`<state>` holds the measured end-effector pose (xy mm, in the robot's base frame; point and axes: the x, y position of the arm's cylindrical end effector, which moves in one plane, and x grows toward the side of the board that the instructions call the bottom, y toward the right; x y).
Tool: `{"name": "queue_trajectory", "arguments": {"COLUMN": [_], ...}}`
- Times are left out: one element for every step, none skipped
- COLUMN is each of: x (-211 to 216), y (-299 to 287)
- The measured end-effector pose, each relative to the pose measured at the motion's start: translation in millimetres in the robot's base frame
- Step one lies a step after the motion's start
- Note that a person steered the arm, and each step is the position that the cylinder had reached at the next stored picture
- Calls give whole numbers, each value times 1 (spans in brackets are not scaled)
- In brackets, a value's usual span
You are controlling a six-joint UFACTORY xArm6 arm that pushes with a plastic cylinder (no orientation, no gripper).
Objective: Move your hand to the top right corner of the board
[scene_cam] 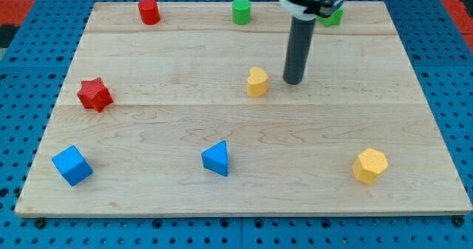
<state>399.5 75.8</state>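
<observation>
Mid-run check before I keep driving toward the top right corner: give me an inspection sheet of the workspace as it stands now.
Surface: wooden board, flat, light planks.
Job's things: my tip rests near the board's middle, just to the view's right of the small yellow block, apart from it; the top right corner is not yet reached.
Clutter: red cylinder and green cylinder along the view's top; another green block partly hidden behind the rod; red star at the left; blue cube, blue triangular block, yellow hexagonal block along the bottom.
Grippers: none fitted; rod only.
Cables: nothing seen.
Surroundings: blue perforated base around the board.
</observation>
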Motion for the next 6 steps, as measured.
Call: {"name": "queue_trajectory", "arguments": {"x": [-8,-9,11,-53,-151,-202], "y": [-46,-61,-16,74,149,196]}}
